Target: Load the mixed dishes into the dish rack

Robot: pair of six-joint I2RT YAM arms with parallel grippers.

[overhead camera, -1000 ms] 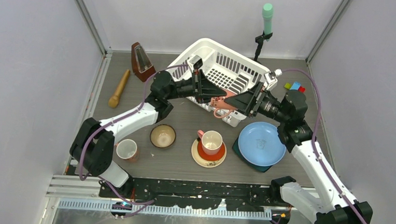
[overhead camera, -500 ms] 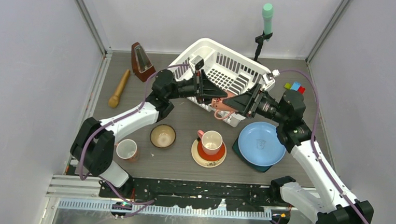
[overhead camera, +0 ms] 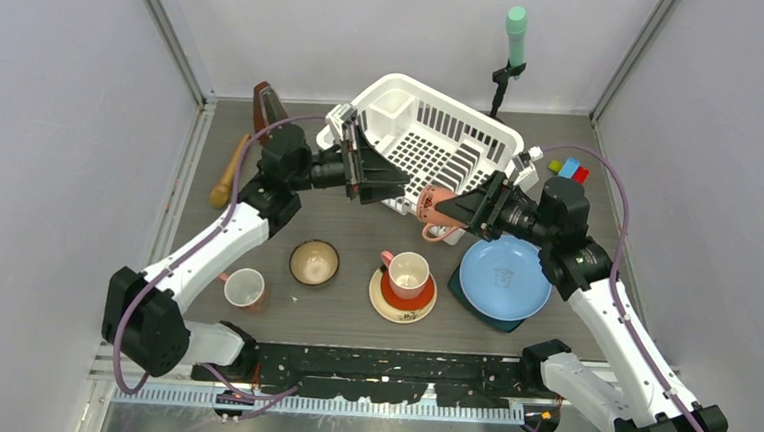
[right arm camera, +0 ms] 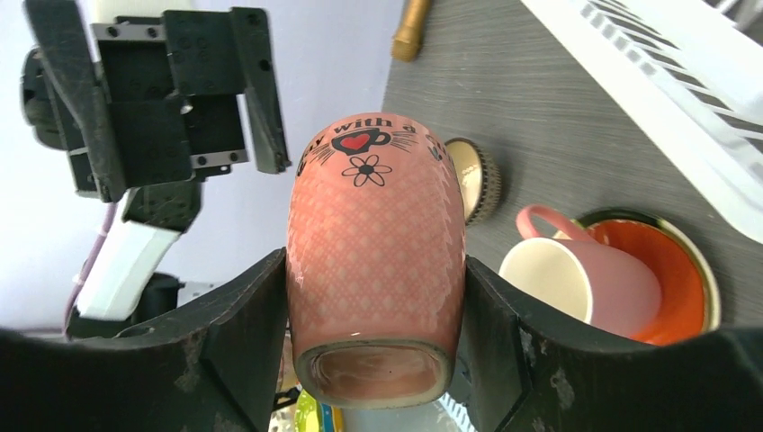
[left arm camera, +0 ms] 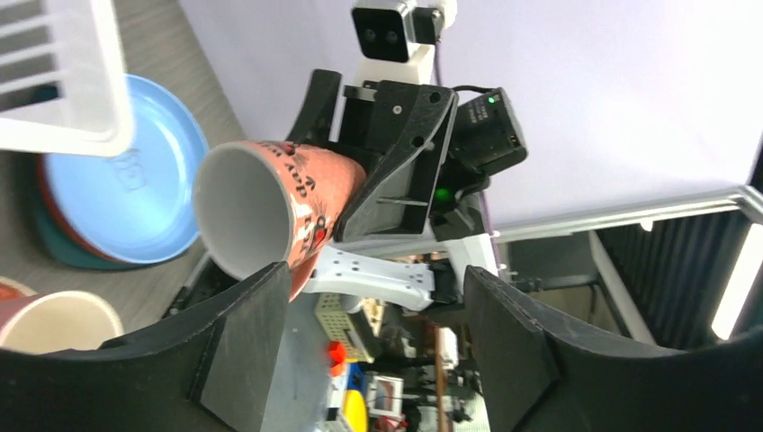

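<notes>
A pink mug (overhead camera: 436, 204) hangs sideways just in front of the white dish rack (overhead camera: 432, 144), and my right gripper (overhead camera: 449, 208) is shut on it. In the right wrist view the fingers (right arm camera: 243, 315) press both sides of the mug (right arm camera: 376, 243), its base toward the camera. My left gripper (overhead camera: 385, 184) stands open a little to the mug's left, not touching it; its wrist view looks into the mug's mouth (left arm camera: 243, 211). On the table are a second pink mug (overhead camera: 407, 273) on a red saucer (overhead camera: 385, 294) over a cream saucer (overhead camera: 397, 314), a third mug (overhead camera: 245, 290), a brown bowl (overhead camera: 314, 262) and a light blue plate (overhead camera: 503, 276) on a dark teal plate (overhead camera: 479, 317).
A brown metronome (overhead camera: 264, 97) stands at the back left, half hidden by the left arm, with a wooden pestle (overhead camera: 228, 172) beside it. Coloured blocks (overhead camera: 569, 168) lie right of the rack. A green-topped stand (overhead camera: 516, 24) rises behind the rack.
My left gripper has opened, let go of the pink mug and pulled back to the left. My right gripper has shut on the mug and now carries it alone.
</notes>
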